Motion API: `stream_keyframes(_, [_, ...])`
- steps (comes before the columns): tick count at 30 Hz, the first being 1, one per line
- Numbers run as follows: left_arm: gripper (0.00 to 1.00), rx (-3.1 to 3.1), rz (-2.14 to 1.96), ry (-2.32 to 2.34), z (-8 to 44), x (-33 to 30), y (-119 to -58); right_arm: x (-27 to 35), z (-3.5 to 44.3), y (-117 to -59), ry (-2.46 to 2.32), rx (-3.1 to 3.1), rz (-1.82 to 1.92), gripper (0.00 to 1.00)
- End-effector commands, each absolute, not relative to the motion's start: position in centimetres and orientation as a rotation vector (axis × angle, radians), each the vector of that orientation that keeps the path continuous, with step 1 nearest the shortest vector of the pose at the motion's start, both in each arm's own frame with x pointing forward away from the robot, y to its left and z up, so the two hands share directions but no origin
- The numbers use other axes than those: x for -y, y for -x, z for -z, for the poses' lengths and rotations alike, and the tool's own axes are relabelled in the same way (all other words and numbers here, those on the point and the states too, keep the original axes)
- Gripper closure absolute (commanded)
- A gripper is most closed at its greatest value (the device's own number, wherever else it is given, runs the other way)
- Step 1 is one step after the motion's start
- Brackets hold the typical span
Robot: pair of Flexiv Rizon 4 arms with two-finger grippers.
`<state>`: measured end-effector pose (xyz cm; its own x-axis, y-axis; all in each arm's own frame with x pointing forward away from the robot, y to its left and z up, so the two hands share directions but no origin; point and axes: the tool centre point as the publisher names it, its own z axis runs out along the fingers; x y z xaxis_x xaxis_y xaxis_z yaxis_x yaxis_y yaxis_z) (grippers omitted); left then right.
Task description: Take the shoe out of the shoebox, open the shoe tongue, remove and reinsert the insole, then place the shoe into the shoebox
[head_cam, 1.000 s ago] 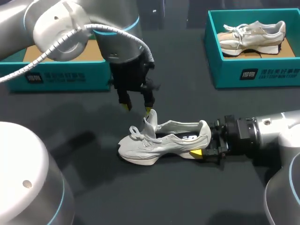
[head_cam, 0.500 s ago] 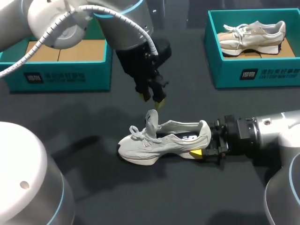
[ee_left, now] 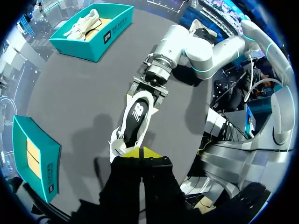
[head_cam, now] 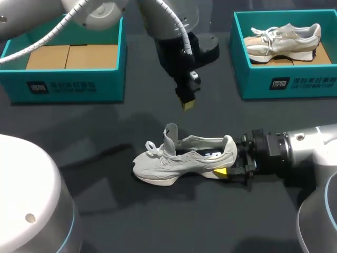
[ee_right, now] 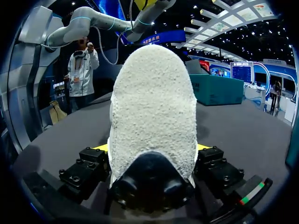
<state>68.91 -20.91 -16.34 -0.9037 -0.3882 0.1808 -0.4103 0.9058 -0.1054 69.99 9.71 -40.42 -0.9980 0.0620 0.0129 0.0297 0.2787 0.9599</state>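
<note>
**Heel of shoe held in right gripper**

The pale shoe lies sole-down at the frame's centre on the dark table, toe pointing left, tongue upright. The right gripper, entering from the right edge, pinches its heel from both sides. The left gripper hangs in the upper centre, clear of the shoe, fingertips pressed together on nothing. A teal shoebox sits upper left.

L arm: mine, in from left, past mid, wrist angled down.
L grip: tips together, aloft.
R arm: low, level.
R grip: clamps shoe heel.
</note>
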Motion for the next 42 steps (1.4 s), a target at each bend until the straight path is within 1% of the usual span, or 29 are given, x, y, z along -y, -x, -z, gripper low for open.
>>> stream_keyframes(1, [1.0,2.982,-0.151,-0.602,16.8,21.7,-69.1,-9.7,40.2,-69.9,-0.09,-2.495,-1.862,1.0])
stream_keyframes(4, [1.0,3.011,-0.172,-0.477,18.2,22.1,-68.7,-9.7,40.2,-69.9,-0.09,-2.495,-1.862,1.0])
stream_keyframes(15, [1.0,3.056,-0.22,-0.285,22.7,22.5,-68.9,-9.7,40.2,-69.9,-0.09,-2.495,-1.862,1.0])
stream_keyframes(26, [1.0,3.067,-0.246,-0.276,22.9,22.4,-69.1,-9.7,40.2,-69.9,-0.09,-2.495,-1.862,1.0])
stream_keyframes(34, [1.0,3.112,-0.233,-0.216,27.1,24.1,-68.0,-9.7,40.2,-69.9,-0.09,-2.495,-1.862,1.0])
stream_keyframes(42, [1.0,3.129,-0.256,-0.144,29.0,24.5,-67.5,-9.7,40.2,-69.9,-0.09,-2.495,-1.862,1.0])
